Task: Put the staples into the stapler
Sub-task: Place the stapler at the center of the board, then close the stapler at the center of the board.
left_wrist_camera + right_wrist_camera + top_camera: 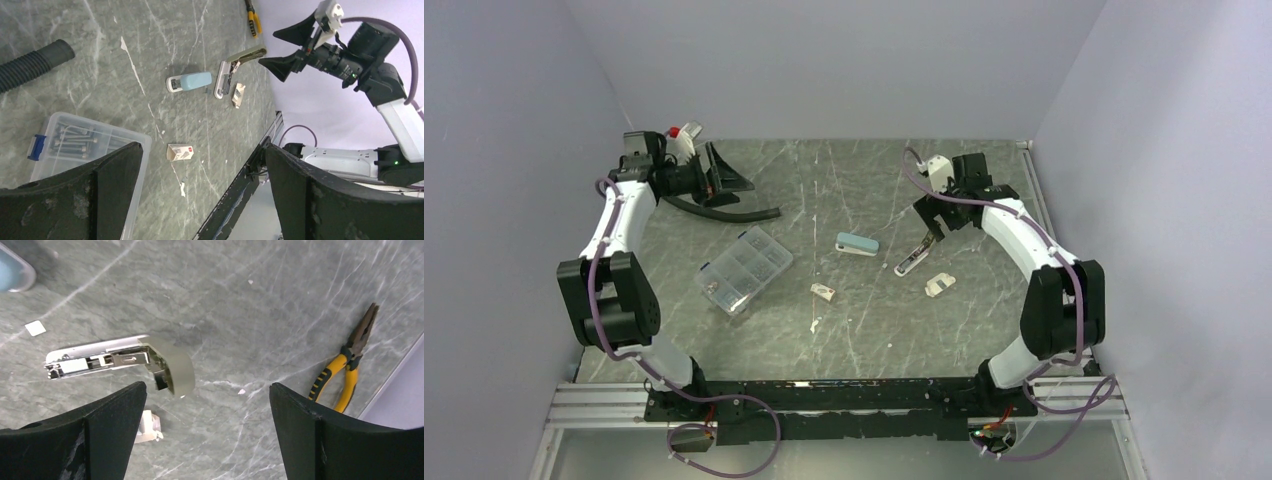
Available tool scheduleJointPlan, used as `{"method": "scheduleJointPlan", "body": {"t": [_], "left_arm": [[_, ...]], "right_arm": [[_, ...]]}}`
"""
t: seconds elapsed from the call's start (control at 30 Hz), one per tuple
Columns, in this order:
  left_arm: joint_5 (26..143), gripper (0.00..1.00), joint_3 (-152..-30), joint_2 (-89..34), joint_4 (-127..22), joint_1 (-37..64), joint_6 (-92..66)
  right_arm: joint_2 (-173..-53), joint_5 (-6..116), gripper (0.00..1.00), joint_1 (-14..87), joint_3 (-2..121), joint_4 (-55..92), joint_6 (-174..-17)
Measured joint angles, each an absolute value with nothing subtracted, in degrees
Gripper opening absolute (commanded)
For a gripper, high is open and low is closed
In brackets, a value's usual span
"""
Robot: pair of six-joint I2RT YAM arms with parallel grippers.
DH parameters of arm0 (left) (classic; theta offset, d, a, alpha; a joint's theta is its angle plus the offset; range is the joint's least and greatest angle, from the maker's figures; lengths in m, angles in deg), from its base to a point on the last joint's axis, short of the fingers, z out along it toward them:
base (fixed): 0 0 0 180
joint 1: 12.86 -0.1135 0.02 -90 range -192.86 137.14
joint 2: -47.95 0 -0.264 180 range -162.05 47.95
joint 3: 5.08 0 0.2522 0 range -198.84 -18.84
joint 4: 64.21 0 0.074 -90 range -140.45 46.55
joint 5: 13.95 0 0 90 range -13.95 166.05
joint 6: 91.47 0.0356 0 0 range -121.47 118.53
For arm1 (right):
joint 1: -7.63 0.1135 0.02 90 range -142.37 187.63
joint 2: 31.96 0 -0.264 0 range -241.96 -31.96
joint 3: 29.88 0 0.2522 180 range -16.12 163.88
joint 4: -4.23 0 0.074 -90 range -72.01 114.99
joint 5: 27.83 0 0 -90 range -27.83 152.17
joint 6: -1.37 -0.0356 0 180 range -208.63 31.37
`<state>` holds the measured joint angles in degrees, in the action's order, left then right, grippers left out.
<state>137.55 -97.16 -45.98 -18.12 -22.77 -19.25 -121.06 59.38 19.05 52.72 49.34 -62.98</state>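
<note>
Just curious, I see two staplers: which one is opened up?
The grey stapler, its lid swung back and tray exposed; the blue stapler lies shut.

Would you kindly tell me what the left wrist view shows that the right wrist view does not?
Only the left wrist view: the staple box, the clear case, the hose and the left claw, open. Only the right wrist view: the nose of the pliers. Both: the open stapler, the white piece beside it, the blue stapler (just a corner in the right view), the pliers' handles, and the right claw, open and empty.
</note>
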Motion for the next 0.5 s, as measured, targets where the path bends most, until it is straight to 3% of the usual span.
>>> {"method": "scheduleJointPlan", "body": {"t": [0.27,0.5], "left_arm": [[136.15,0.98,-99.81,-46.50,-14.90,-18.53,-14.74],[135.93,0.98,-99.81,-46.92,-14.14,-18.36,-14.18]], "right_arm": [[-123.72,56.17,0.83,17.00,51.53,49.54,-63.39],[-126.33,51.38,0.59,16.91,51.25,49.39,-63.41]]}}
